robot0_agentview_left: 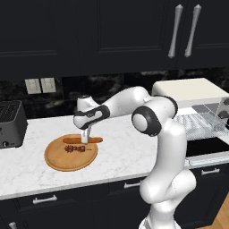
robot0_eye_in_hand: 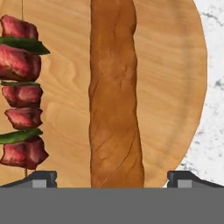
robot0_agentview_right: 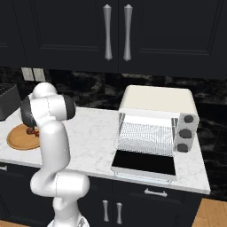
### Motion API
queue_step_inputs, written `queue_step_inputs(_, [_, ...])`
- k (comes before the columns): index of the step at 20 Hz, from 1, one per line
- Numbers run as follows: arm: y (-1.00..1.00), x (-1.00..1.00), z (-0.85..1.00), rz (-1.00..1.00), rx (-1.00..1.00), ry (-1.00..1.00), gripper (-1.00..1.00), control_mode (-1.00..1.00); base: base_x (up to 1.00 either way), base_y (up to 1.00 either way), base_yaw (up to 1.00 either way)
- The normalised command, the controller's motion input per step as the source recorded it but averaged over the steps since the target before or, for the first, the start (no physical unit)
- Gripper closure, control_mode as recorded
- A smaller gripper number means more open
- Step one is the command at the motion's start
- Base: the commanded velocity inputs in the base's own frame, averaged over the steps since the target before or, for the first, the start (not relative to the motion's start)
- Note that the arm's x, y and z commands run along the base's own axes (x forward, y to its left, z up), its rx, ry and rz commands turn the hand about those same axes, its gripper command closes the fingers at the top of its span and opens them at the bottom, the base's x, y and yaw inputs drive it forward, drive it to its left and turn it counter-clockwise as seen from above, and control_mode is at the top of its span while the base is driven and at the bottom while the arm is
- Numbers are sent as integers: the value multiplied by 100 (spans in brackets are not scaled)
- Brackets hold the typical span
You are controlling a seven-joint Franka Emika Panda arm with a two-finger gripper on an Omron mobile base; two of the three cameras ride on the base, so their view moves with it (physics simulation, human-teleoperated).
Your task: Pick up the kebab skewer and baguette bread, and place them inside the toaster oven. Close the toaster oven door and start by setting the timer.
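The baguette bread (robot0_eye_in_hand: 114,96) lies on a round wooden board (robot0_eye_in_hand: 173,78), with the kebab skewer (robot0_eye_in_hand: 22,87) of red meat and green pieces beside it. My gripper (robot0_eye_in_hand: 113,179) is open just above the loaf, one fingertip (robot0_eye_in_hand: 41,178) on each side of it, holding nothing. From the left base view, the gripper (robot0_agentview_left: 84,138) points down onto the baguette (robot0_agentview_left: 96,140), the skewer (robot0_agentview_left: 75,149) lying just in front of it on the board (robot0_agentview_left: 62,163). The toaster oven (robot0_agentview_right: 157,104) stands to the right, its door (robot0_agentview_right: 144,164) folded down open and its wire rack showing.
A dark grey slot toaster (robot0_agentview_left: 11,123) sits at the counter's left end. Three dark knobs (robot0_agentview_right: 188,119) line the oven's right side. Dark wall cabinets (robot0_agentview_left: 112,31) hang above. White marble counter (robot0_agentview_left: 120,147) lies bare between board and oven.
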Motion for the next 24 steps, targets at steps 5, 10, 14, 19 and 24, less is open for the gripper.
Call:
queue_step_inputs(5, [2, 22, -21, 0, 0, 0, -100, -100, 0, 0, 0])
queue_step_inputs(10, [3, -2, -35, 0, -4, 0, -100, -100, 0, 0, 0])
queue_step_inputs(14, [4, -8, -41, 0, -6, 0, -100, -100, 0, 0, 0])
queue_step_inputs(19, [2, -22, -23, 0, -2, -6, 100, -100, 0, 0, 0])
queue_step_inputs(24, [-1, -43, 1, -2, 1, -20, 100, -100, 0, 0, 0])
